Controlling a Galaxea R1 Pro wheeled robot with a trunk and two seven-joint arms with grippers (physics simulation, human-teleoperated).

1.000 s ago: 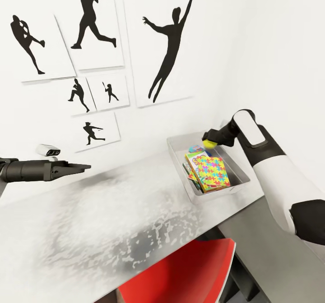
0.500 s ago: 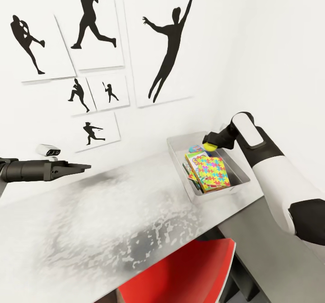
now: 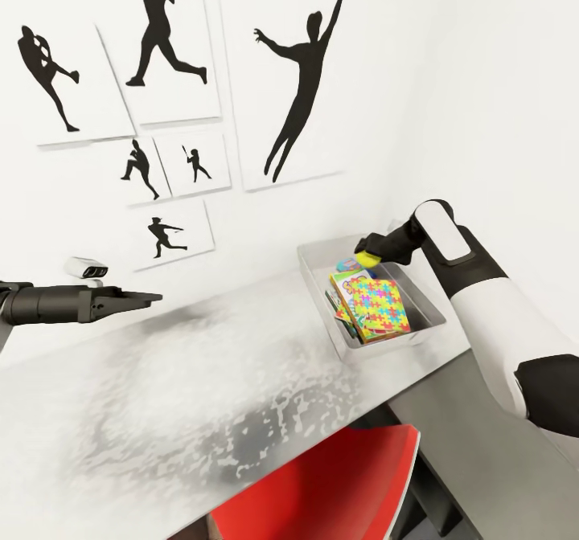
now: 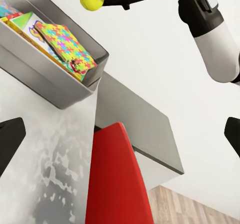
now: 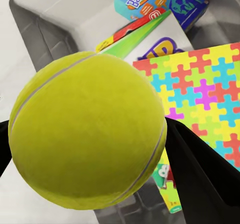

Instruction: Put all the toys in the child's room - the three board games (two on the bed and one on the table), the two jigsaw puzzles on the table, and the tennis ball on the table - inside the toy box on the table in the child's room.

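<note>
Tennis ball (image 3: pixel 369 259), one, gripped by right hand (image 3: pixel 367 252) above toy box (image 3: pixel 426 297); left hand (image 3: pixel 149 297) open.

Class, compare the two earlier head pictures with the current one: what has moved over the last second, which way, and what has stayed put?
The right gripper, shut on the tennis ball, has edged leftward and slightly up over the toy box's far end, without releasing the ball. The left gripper is unmoved above the table, and the jigsaw puzzle and game boxes lie as before in the box.
</note>
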